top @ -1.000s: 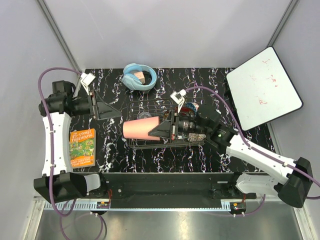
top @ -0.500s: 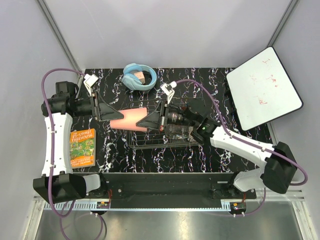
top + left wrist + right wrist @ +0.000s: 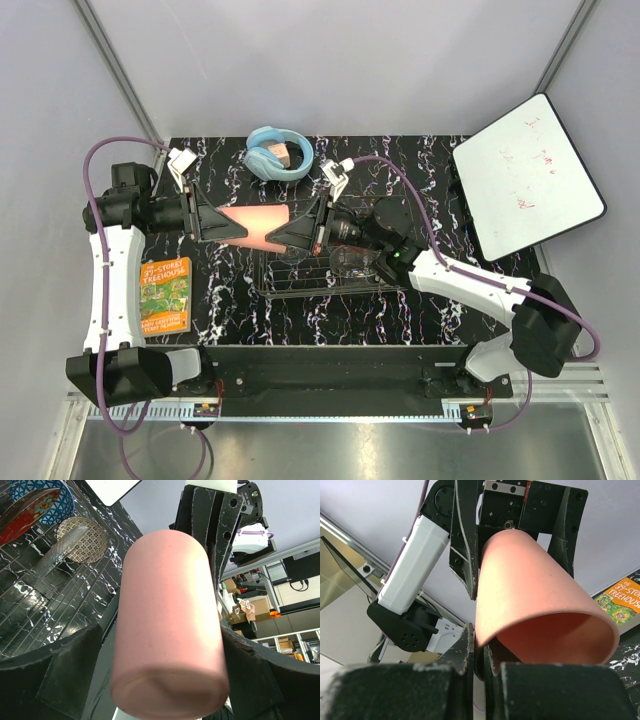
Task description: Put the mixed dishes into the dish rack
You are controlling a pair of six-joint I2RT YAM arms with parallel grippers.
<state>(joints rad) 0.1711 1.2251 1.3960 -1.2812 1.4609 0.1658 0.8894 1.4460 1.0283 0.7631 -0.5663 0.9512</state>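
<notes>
Fingers (image 3: 465,650) of right gripper (image 3: 285,232) pinching pink plastic cup (image 3: 258,222) rim | left gripper (image 3: 225,224) spread around cup base, not closed | carried leftward off dish rack (image 3: 310,290) | handover likely, loading pending.

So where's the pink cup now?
In the top view the pink plastic cup lies sideways in the air between the left gripper and the right gripper, which pinches its rim, over the left end of the dish rack.

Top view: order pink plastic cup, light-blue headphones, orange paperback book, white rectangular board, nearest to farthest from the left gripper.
From the left gripper:
1. Pink plastic cup, between its fingers.
2. Light-blue headphones, behind, and orange book, near-left: too close to call.
3. White board, far right.
</notes>
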